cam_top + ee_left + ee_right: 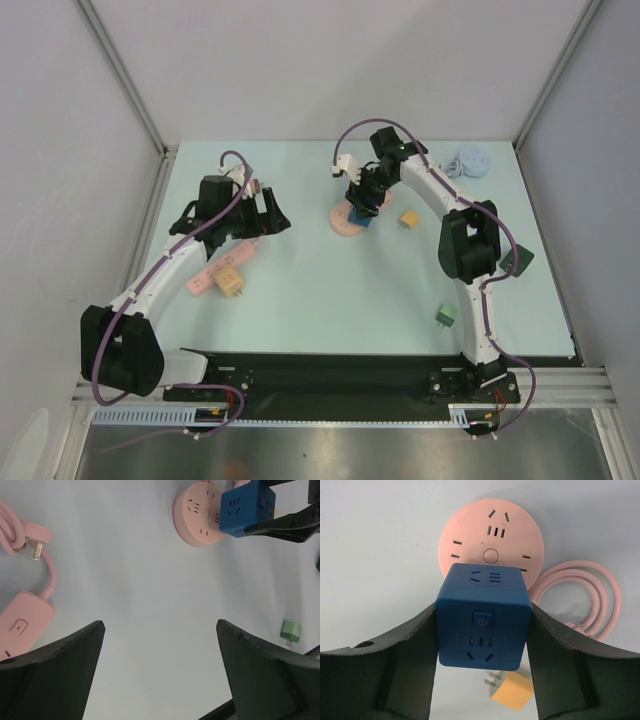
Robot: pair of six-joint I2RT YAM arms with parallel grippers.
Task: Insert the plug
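Note:
My right gripper (366,202) is shut on a blue cube plug adapter (482,625), with a finger on each side of it. The cube hangs at the right edge of a round pink socket (490,535) that lies flat on the table, and I cannot tell whether they touch. Both show in the top view, the cube (367,207) beside the socket (343,222), and in the left wrist view, the cube (247,507) next to the socket (196,517). My left gripper (160,625) is open and empty over bare table, left of the socket (275,215).
A pink power strip (218,270) with a yellow plug (233,285) lies by the left arm, its pink plug and cable (35,542) nearby. Another yellow plug (512,692) lies right of the socket. A green plug (446,317), a dark green block (520,258) and a blue round socket (472,162) sit on the right.

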